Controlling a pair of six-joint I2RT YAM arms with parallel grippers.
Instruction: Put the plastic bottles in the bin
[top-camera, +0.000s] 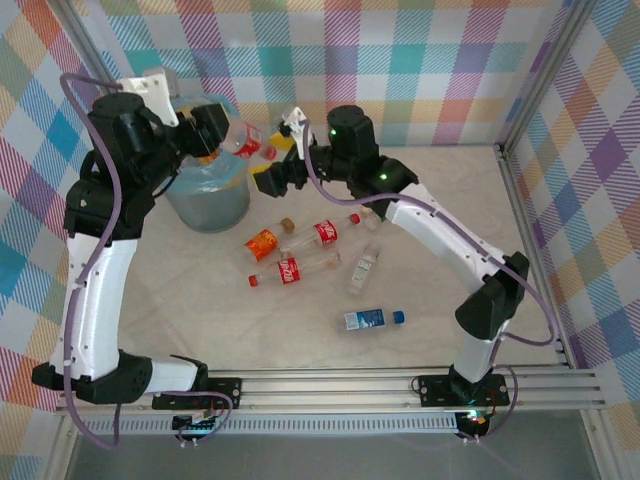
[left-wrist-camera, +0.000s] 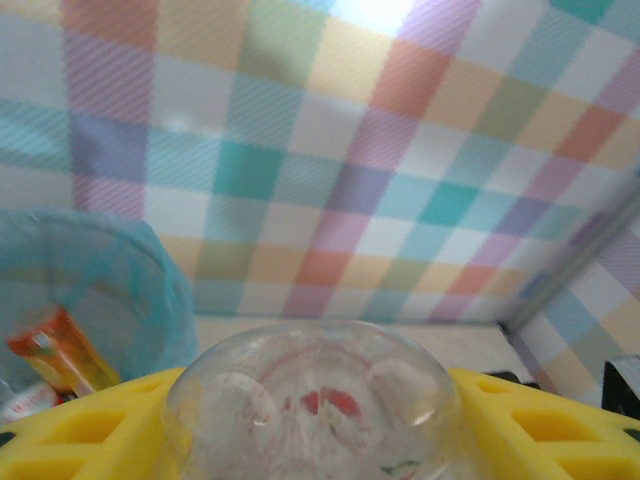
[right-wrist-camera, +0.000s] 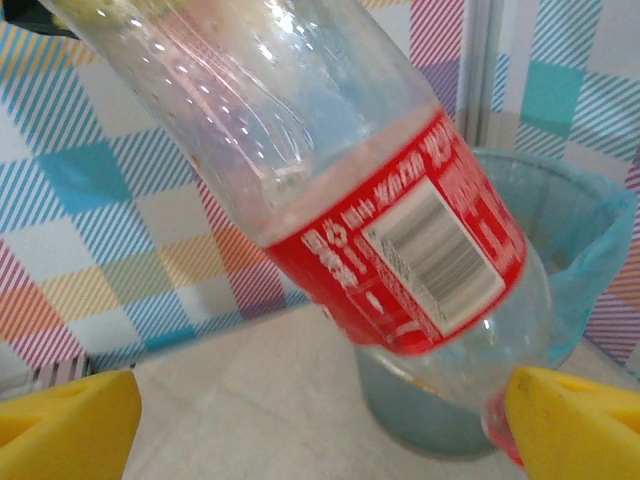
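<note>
I am seeing my left gripper (top-camera: 222, 135) clamping the base of a red-labelled plastic bottle (top-camera: 245, 142), tilted just above the bin (top-camera: 208, 208) beneath it, while my right gripper (top-camera: 272, 162), fingers spread wide, is hovering around the capped end.

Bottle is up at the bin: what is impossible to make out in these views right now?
Bin contents: top view, the left arm covers much of its mouth; left wrist view, blurred.
Held bottle cap: right wrist view, mostly behind a yellow finger.
Left gripper contact: left wrist view, the bottle's base hides it.
</note>
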